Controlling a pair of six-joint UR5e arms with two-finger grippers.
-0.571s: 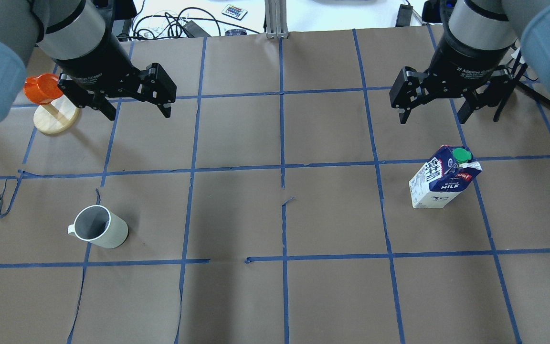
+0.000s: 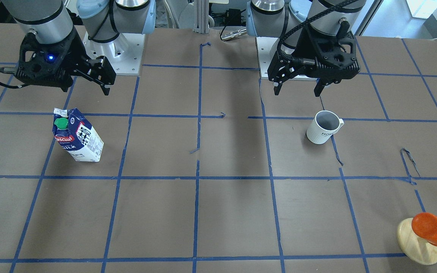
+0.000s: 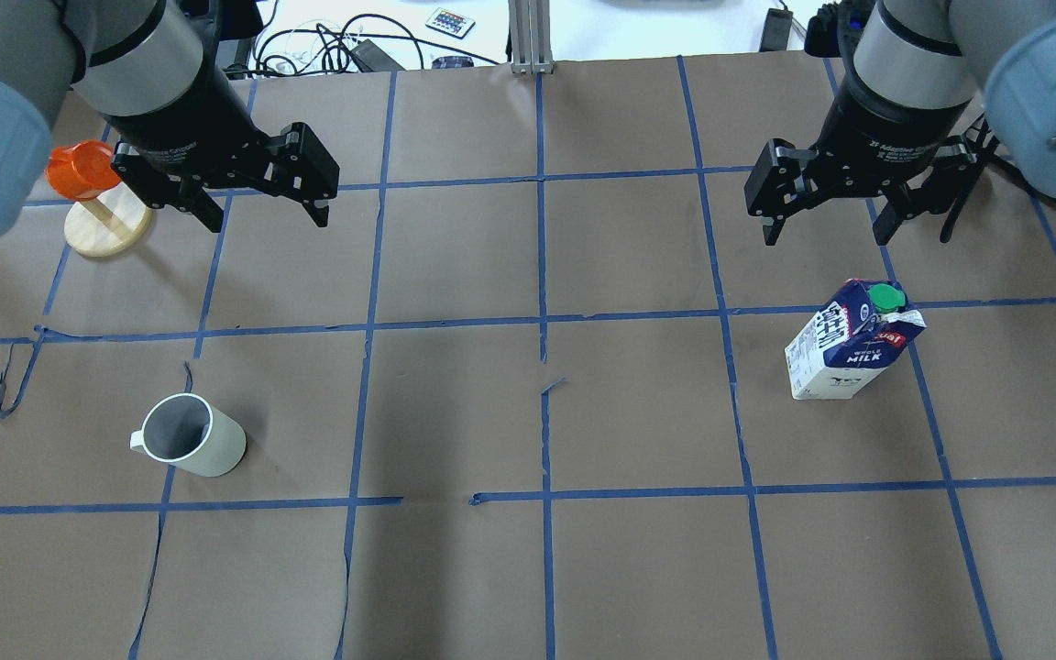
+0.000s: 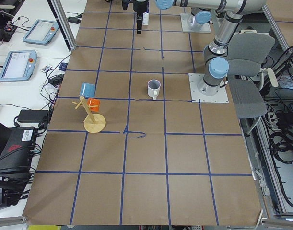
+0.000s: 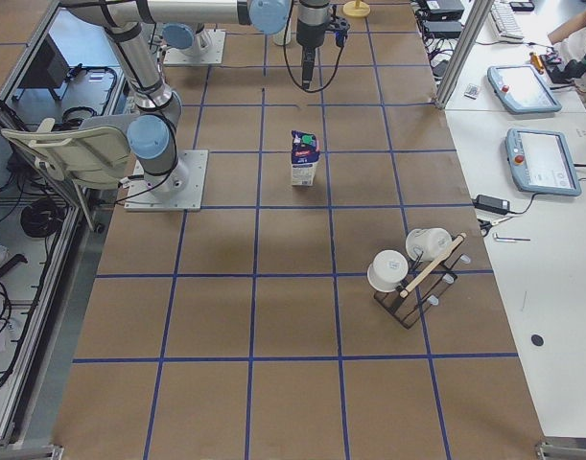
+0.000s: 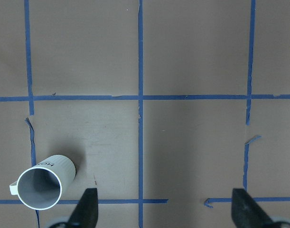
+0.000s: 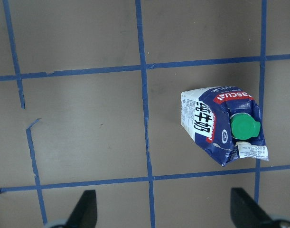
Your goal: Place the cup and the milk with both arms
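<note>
The white ribbed cup (image 3: 191, 438) stands upright on the brown table, handle to the left; it also shows in the front view (image 2: 323, 128) and the left wrist view (image 6: 42, 183). My left gripper (image 3: 269, 218) is open and empty, high above the table, beyond the cup and to its right. The blue-and-white milk carton (image 3: 849, 344) with a green cap stands upright on the right; it also shows in the front view (image 2: 77, 136) and the right wrist view (image 7: 223, 123). My right gripper (image 3: 825, 236) is open and empty, above the table just beyond the carton.
An orange cup on a wooden disc stand (image 3: 93, 183) sits at the far left, close to my left gripper. A rack with white cups (image 5: 412, 273) stands at the right end. Blue tape lines (image 3: 542, 321) divide the table into squares.
My right arm has shifted slightly downward, with its gripper still open. The left arm, the cup and the milk have not moved.
</note>
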